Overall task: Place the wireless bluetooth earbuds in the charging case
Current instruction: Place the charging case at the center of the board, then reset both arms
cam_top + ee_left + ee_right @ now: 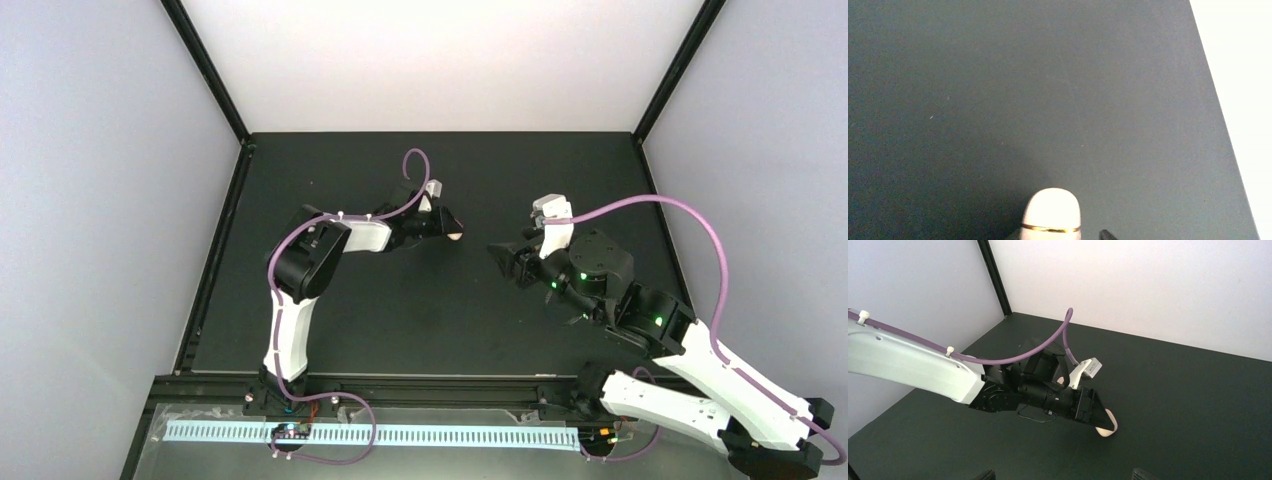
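While the right end effector is spread and we cannot tell for the left end effector, we'd side-pinch the likely light, slick cream gold-banded plastic pod.

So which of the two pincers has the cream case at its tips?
The left pincer: the cream, gold-banded charging case sits at its fingertips. The right pincer stands open, apart from the case, holding nothing.

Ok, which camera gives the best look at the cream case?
The left wrist view: the case sits close, its gold band clear. The right wrist view shows it small at the left tool; the top view, a tiny pale spot.
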You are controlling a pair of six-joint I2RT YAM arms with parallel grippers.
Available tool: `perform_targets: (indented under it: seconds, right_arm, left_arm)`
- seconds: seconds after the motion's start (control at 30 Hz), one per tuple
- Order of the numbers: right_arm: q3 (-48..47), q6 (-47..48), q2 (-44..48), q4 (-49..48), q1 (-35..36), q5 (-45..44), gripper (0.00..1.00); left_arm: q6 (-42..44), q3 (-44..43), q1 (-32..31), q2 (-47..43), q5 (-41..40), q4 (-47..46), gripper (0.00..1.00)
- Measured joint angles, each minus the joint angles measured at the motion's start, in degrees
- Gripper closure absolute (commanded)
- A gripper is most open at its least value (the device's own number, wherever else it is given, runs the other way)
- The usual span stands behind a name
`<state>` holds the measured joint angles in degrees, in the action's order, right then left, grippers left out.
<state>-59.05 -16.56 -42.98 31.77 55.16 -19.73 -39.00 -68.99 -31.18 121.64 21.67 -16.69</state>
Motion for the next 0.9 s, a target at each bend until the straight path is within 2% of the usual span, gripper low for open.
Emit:
perform_targets:
  seconds: [0.13, 0.23, 0.27, 0.47, 0.5, 0.53, 0.6, 0.63, 0.9]
  right_arm:
    - [-0.4, 0.3, -0.1, 0.1, 0.0, -0.7, 0.3]
    - [-0.6, 0.6, -0.1, 0.2, 0.0, -1.0, 0.3]
    - [-0.7, 0.7, -0.1, 0.2, 0.0, -1.0, 0.3]
    - [-0.7, 1.1, 0.0, 0.2, 0.0, -1.2, 0.27]
    - [-0.7, 1.1, 0.1, 0.2, 0.0, -1.2, 0.24]
    - [-0.7, 1.2, 0.2, 0.1, 0.0, -1.2, 0.15]
    - [-0.7, 1.7, 0.5, -0.2, 0.0, -1.4, 0.04]
    - [-0.7, 1.6, 0.7, -0.5, 0.0, -2.0, 0.01]
    - [1.1, 0.5, 3.8, -5.9, 0.0, -12.8, 0.0]
  left_arm:
    - [0.2, -1.0, -0.1, 0.0, -0.4, 0.5, 0.33]
    - [0.7, -0.9, -0.1, -0.8, -0.9, 0.3, 0.04]
    - [0.7, -0.2, -0.1, -1.5, -1.2, -0.1, 0.02]
    - [1.5, 8.4, 0.3, -9.5, -5.3, 1.5, 0.01]
    - [1.6, 10.1, 0.4, -11.3, -6.1, 2.5, 0.01]
    - [1.7, 11.6, 0.4, -13.1, -6.8, 4.0, 0.01]
    - [1.9, 14.1, 0.4, -16.8, -8.4, 8.3, 0.01]
    - [1.9, 14.6, 0.4, -18.5, -9.4, 11.5, 0.01]
    - [3.8, 14.0, 0.4, -32.8, -18.4, 32.7, 0.01]
